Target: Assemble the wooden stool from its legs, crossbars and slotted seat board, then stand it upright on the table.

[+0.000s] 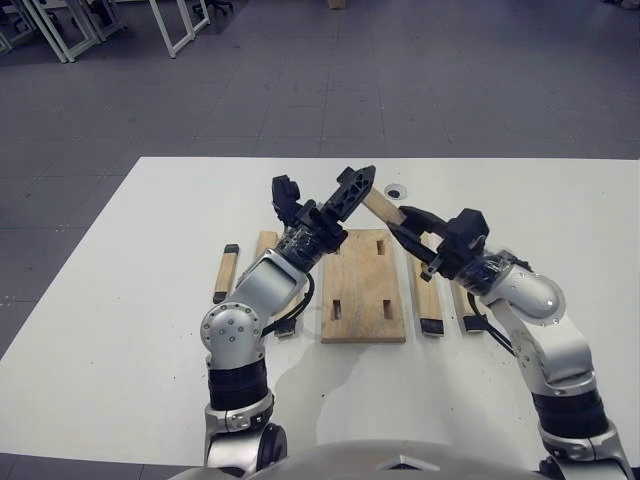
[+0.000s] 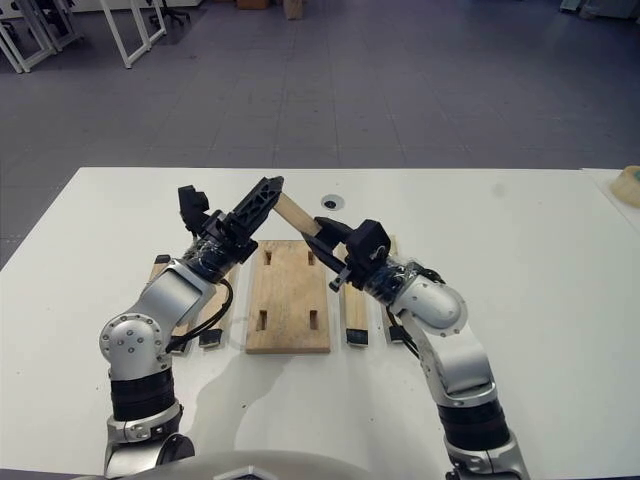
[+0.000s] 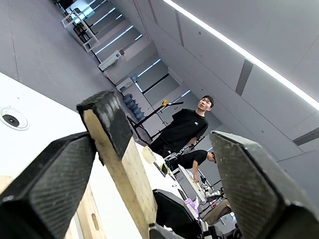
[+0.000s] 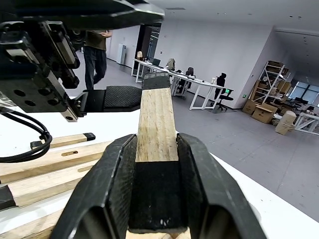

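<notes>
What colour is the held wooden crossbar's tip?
Black. The crossbar shows best in the right wrist view.

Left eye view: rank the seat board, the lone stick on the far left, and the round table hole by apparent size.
1. seat board, clearly largest
2. lone stick
3. table hole, smallest

One slotted seat board (image 1: 362,285), one lifted wooden bar (image 1: 381,207), five wooden bars lying flat (image 1: 226,272) (image 1: 265,243) (image 1: 427,300) (image 1: 464,306)

Looks like I'm running this in an open-plan office lab: grey carpet floor (image 1: 420,80), rows of white desks (image 4: 189,82), cardboard boxes (image 4: 261,113) by a shelving rack (image 4: 273,74).
</notes>
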`<control>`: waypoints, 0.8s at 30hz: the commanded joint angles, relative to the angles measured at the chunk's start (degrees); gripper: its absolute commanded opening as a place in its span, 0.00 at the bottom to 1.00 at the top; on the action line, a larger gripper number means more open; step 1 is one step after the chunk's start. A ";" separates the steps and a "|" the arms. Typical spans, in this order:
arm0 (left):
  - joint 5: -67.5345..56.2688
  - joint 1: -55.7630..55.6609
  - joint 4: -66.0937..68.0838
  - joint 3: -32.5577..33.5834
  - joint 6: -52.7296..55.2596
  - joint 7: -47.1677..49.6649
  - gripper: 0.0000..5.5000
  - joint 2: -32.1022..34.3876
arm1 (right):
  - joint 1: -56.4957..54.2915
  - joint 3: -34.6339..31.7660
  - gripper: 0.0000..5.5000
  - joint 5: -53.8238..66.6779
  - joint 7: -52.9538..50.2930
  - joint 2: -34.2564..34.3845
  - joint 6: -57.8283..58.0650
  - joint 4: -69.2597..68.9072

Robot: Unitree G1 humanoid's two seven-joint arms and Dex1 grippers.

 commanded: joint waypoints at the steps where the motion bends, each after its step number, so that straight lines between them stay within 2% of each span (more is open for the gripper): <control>1: -0.71 0.23 1.10 -0.75 -0.34 1.31 0.70 -0.79 | 0.00 0.64 0.22 -0.16 1.11 -0.92 -0.61 -1.03; 15: -8.91 1.57 1.74 1.49 2.23 -0.76 0.27 4.93 | 0.58 -2.09 0.22 3.30 6.05 -4.55 -1.96 0.21; 20: -9.44 2.16 2.88 1.46 1.56 0.00 0.11 5.01 | 0.31 -1.97 0.22 2.91 7.30 -5.18 -3.29 1.02; 24: -10.08 2.67 3.26 1.16 1.39 0.46 0.09 5.17 | 0.08 -1.35 0.22 2.42 7.95 -5.31 -4.08 1.36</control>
